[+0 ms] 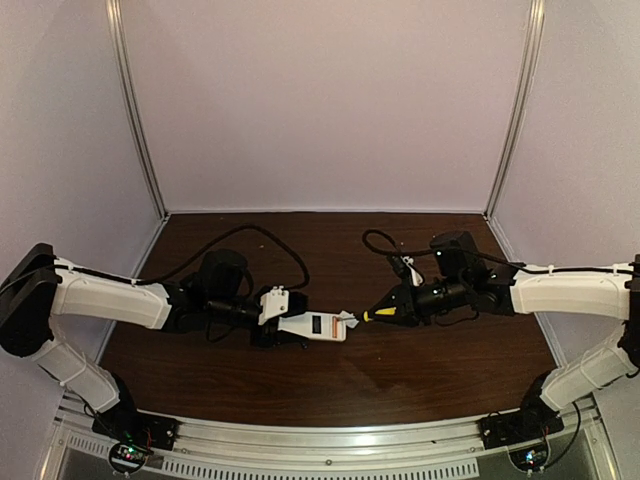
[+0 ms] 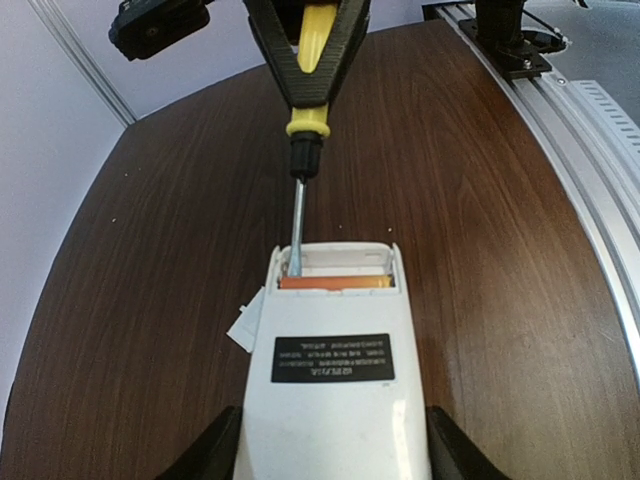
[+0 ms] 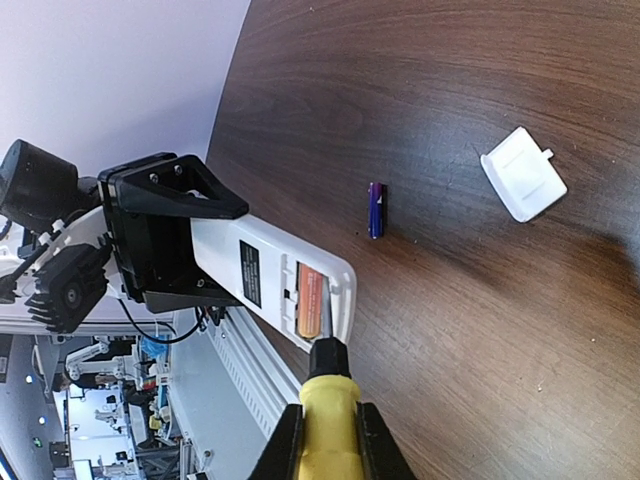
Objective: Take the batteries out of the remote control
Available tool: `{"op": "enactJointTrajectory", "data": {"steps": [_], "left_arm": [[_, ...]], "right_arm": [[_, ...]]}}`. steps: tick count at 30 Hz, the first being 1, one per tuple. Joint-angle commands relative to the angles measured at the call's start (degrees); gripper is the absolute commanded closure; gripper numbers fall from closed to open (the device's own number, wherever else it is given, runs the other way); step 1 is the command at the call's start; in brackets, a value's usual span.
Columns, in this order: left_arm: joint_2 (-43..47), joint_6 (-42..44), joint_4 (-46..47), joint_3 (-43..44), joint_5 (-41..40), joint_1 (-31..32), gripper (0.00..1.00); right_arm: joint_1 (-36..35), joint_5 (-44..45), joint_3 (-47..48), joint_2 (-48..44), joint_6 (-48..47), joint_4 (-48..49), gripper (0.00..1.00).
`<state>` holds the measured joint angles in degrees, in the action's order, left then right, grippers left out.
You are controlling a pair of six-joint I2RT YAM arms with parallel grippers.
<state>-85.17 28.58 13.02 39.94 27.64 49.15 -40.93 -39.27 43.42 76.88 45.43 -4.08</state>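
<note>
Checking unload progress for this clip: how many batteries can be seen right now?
2. An orange battery sits in the remote control's open compartment, the screwdriver tip beside it; a blue-purple battery lies loose on the table. None other shows, though one could be hidden.

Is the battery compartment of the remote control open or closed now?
Open. An orange battery lies exposed in the remote control, and the white lid lies apart on the table.

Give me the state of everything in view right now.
remote control: held in left fingers, compartment open.
orange battery: seated in compartment.
blue-purple battery: out, lying on table.
lid: off, on table.
screwdriver: gripped by right fingers, tip in compartment.
</note>
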Motion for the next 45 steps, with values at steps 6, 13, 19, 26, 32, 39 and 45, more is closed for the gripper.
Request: {"op": "enactJointTrajectory", "data": {"steps": [6,13,19,26,32,39,45], "left_arm": [[0.1,0.1,5.9,2.4,6.2,0.9,1.0],[-1.8,-0.9,3.7,3.8,9.3,0.9,1.0],[-3.8,-3.5,4.5,4.0,9.4,1.0,1.0],[-6.9,-8.5,5.9,4.6,5.1,3.7,1.0],[-12.1,-12.0,12.4,3.9,-0.4,7.4,1.0],[-18.3,-15.5,21.0,1.7,-2.2,9.2,1.0],[-21.0,-13.6,19.9,1.9,-3.2,10.2,1.0]], "right_arm": [[0.8,1.8,2.1,-0.2,-8.6,-4.6,1.0],[0.4,6.6,4.5,-3.0,-21.2,-12.8,1.0],[0.2,6.8,3.2,-3.6,-21.9,-13.0,1.0],[0.2,6.5,0.8,-4.2,-21.0,-12.4,1.0],[0.1,8.6,-0.3,-3.0,-20.4,-15.1,1.0],[0.1,9.8,-3.9,-1.8,-17.3,-14.2,1.0],[-0.1,8.6,-6.9,0.4,-15.0,-9.8,1.0]]}}
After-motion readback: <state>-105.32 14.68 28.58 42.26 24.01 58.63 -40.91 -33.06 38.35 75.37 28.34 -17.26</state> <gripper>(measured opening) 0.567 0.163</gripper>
